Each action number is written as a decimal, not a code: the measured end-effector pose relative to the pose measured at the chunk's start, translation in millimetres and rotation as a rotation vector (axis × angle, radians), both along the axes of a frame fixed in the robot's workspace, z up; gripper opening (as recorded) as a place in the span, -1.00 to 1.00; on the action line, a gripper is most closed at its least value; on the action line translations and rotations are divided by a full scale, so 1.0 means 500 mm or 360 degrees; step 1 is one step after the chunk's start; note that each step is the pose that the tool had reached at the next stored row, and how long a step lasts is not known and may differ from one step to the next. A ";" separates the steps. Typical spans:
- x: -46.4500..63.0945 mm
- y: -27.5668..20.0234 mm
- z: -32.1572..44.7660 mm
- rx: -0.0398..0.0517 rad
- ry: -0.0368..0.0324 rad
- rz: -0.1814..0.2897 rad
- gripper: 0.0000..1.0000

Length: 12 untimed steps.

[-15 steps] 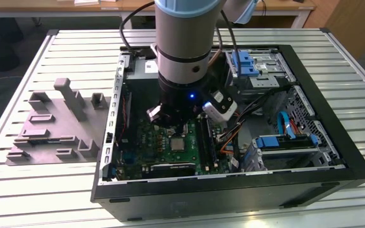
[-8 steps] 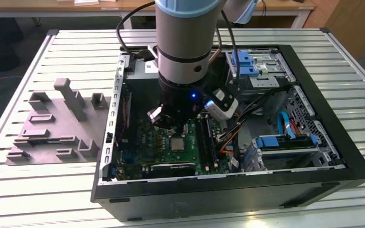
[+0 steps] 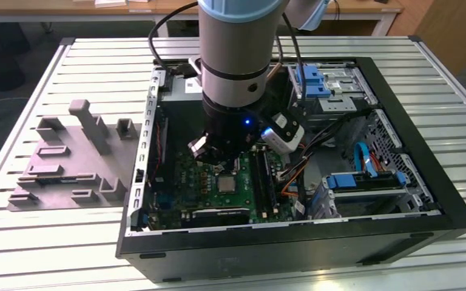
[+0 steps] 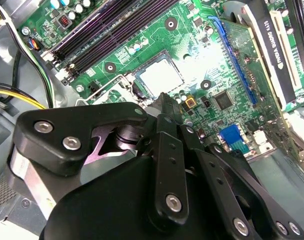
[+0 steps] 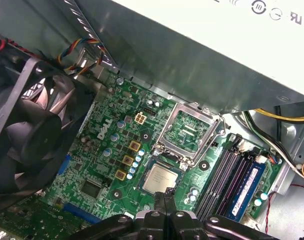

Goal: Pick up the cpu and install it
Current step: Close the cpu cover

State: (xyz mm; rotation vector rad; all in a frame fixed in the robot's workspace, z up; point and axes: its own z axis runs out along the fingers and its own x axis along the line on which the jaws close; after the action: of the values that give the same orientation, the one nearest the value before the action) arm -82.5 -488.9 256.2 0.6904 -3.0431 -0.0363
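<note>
Gripper (image 5: 164, 201) hangs low over the green board (image 5: 99, 165), jaws pinched together with nothing between them, tips just beside the cpu (image 5: 160, 179). The cpu lies in its socket near the board's middle, beside the memory sticks (image 5: 227, 172). Beyond it the hinged metal frame (image 5: 189, 131) lies flipped open. Seating it well, I judge, means keeping it flat and square to the socket's edges, any touch gentle and straight down. The first wrist view shows the open frame and the fan (image 5: 27, 135). The exterior view adds the computer case (image 3: 298, 257) on the slatted table (image 3: 95, 54), with a grey fixture (image 3: 63, 163) outside the case.
</note>
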 end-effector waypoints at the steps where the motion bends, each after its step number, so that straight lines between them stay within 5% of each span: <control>1: 0.000 0.0000 0.000 0.0000 0.0000 0.0000 -0.79; 12: 0.003 0.0000 -0.001 0.0005 -0.0001 0.0123 -0.79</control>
State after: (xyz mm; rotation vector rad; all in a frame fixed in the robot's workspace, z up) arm -80.9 -488.9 255.9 0.8078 -3.0143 -0.0394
